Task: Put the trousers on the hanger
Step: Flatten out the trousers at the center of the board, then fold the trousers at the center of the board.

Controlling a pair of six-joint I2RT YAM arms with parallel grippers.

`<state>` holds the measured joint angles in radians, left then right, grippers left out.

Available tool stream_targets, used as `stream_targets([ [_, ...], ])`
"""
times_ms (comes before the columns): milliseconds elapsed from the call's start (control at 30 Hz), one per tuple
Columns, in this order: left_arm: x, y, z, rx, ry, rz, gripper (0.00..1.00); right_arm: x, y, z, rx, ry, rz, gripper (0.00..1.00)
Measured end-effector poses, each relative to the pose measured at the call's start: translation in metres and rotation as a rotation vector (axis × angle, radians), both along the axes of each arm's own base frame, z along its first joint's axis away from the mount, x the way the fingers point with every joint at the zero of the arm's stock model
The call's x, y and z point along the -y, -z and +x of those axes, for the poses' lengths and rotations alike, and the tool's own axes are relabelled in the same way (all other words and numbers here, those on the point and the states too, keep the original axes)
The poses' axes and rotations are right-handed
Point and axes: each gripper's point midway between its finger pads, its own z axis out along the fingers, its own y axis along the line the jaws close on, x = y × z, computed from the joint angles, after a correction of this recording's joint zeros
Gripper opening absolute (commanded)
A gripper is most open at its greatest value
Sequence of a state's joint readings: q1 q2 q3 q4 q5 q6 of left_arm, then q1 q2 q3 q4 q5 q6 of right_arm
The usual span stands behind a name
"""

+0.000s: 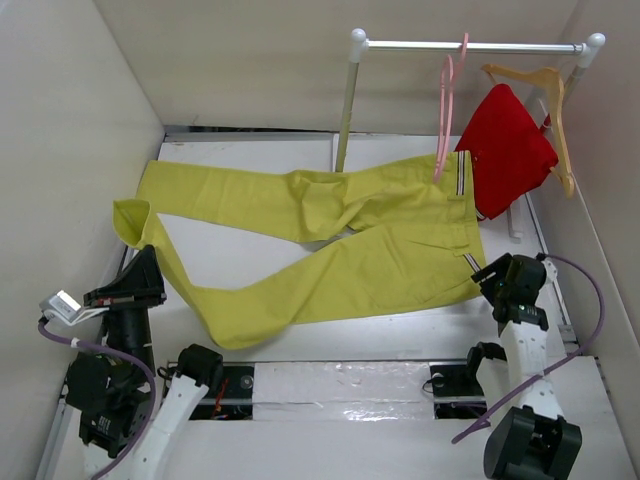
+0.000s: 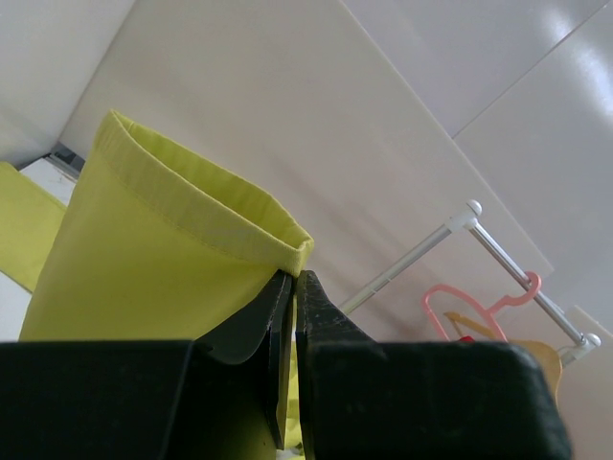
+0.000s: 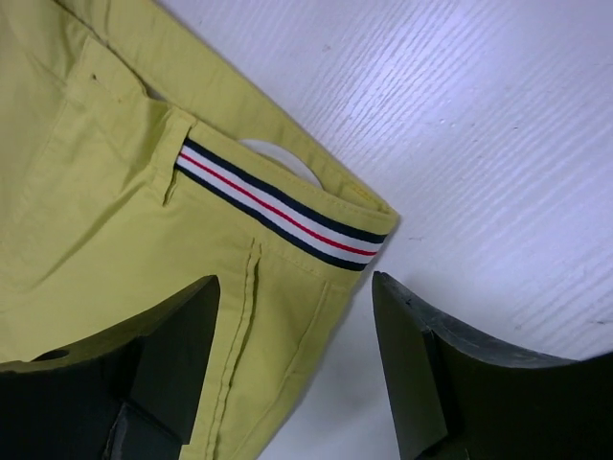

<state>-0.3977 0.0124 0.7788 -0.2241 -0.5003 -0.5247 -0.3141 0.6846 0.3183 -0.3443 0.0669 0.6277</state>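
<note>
The yellow-green trousers [image 1: 330, 235] lie spread across the table, waistband with striped trim [image 3: 278, 206] at the right, legs running left. My left gripper [image 1: 140, 255] is shut on the hem of one leg [image 2: 192, 206] and holds it lifted at the left. My right gripper [image 1: 490, 275] is open, its fingers [image 3: 431, 355] straddling the near waistband corner just above the table. The pink hanger [image 1: 445, 110] hangs from the rail at the back right; it also shows in the left wrist view [image 2: 479, 302].
A white clothes rail [image 1: 470, 45] on a post [image 1: 345, 110] stands at the back. A light wooden hanger [image 1: 545, 100] with a red garment [image 1: 505, 150] hangs right of the pink one. White walls close in left, back and right.
</note>
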Motion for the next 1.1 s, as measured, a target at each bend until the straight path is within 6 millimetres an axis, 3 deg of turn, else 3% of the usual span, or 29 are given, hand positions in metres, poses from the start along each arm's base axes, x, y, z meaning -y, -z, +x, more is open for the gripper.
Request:
stream_targets([
  [100, 0.000, 0.000, 0.000, -0.002, 0.000, 0.001, 0.00, 0.003, 0.000, -0.004, -0.017, 0.037, 0.007, 0.69],
  [333, -0.004, 0.002, 0.001, -0.008, -0.016, 0.000, 0.00, 0.001, 0.023, -0.012, -0.117, 0.070, 0.062, 0.60],
  [433, -0.004, 0.002, 0.001, -0.011, -0.019, -0.001, 0.00, -0.001, 0.029, -0.010, -0.136, 0.072, 0.085, 0.32],
  [467, -0.005, 0.002, 0.001, -0.012, -0.022, -0.001, 0.00, -0.001, 0.030, -0.008, -0.134, 0.074, 0.091, 0.12],
  [533, -0.006, 0.003, 0.001, -0.015, -0.030, -0.001, 0.00, 0.000, 0.032, -0.004, -0.137, 0.076, 0.097, 0.01],
  [600, -0.008, 0.003, 0.001, -0.017, -0.039, -0.002, 0.00, 0.002, 0.028, -0.003, -0.143, 0.080, 0.090, 0.00],
  [700, -0.013, 0.005, 0.000, -0.024, -0.066, -0.009, 0.00, 0.015, -0.008, 0.002, -0.105, 0.096, 0.017, 0.00],
  [800, -0.022, 0.004, -0.003, -0.031, -0.109, -0.024, 0.00, 0.033, -0.087, 0.007, 0.066, 0.132, -0.118, 0.03],
  [867, -0.030, 0.001, -0.008, -0.033, -0.141, -0.040, 0.00, 0.042, -0.140, -0.003, 0.184, 0.168, -0.208, 0.04],
  [933, -0.037, -0.005, -0.014, -0.018, -0.164, -0.062, 0.00, 0.047, -0.177, -0.019, 0.259, 0.211, -0.275, 0.03],
  [1000, -0.043, -0.011, -0.019, -0.008, -0.184, -0.078, 0.00, 0.049, -0.193, -0.036, 0.284, 0.245, -0.307, 0.03],
  [1100, -0.048, -0.015, -0.019, -0.015, -0.213, -0.088, 0.00, 0.044, -0.194, -0.058, 0.277, 0.258, -0.312, 0.03],
])
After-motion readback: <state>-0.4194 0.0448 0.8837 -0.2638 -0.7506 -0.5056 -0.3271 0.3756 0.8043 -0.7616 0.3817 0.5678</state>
